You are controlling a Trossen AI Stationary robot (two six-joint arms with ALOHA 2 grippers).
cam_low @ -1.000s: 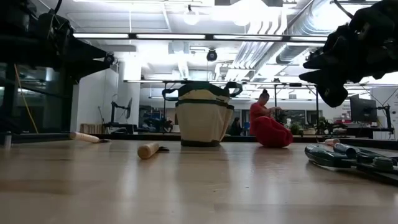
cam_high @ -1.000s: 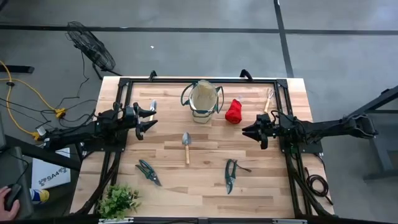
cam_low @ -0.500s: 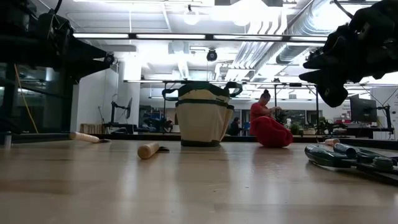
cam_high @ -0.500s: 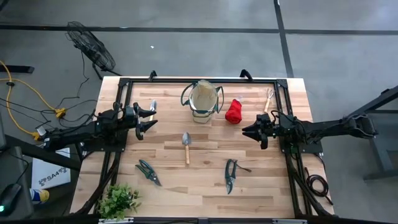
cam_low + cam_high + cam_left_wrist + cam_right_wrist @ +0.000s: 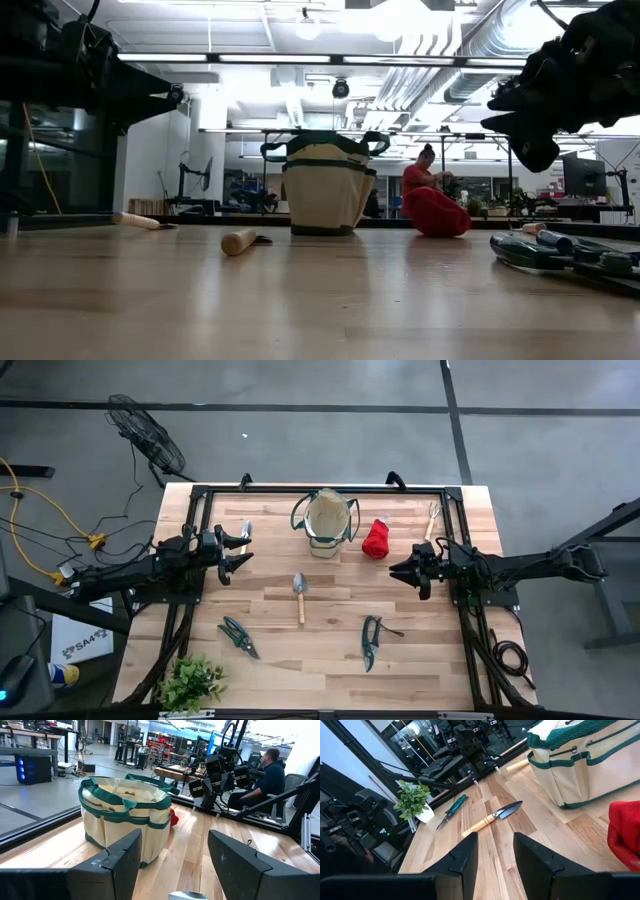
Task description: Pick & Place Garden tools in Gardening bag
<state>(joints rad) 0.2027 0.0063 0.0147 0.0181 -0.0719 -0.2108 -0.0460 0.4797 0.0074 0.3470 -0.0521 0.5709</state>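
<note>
I held the left gripper (image 5: 238, 552) and right gripper (image 5: 398, 572) above the wooden table (image 5: 330, 630), fingers apart and empty, flanking the round beige canvas bag (image 5: 326, 520) so either could reach the wooden-handled metal trowel (image 5: 299, 594).

Two dark, nearly black arms of jointed, blocky segments. The left arm (image 5: 150, 565) and right arm (image 5: 510, 568) each end in a two-finger gripper. The left gripper (image 5: 172, 862) has broad, flat, angular matte-black fingers (image 5: 122, 857); the right gripper (image 5: 495, 855) has the same, edges faintly glossy.
</note>
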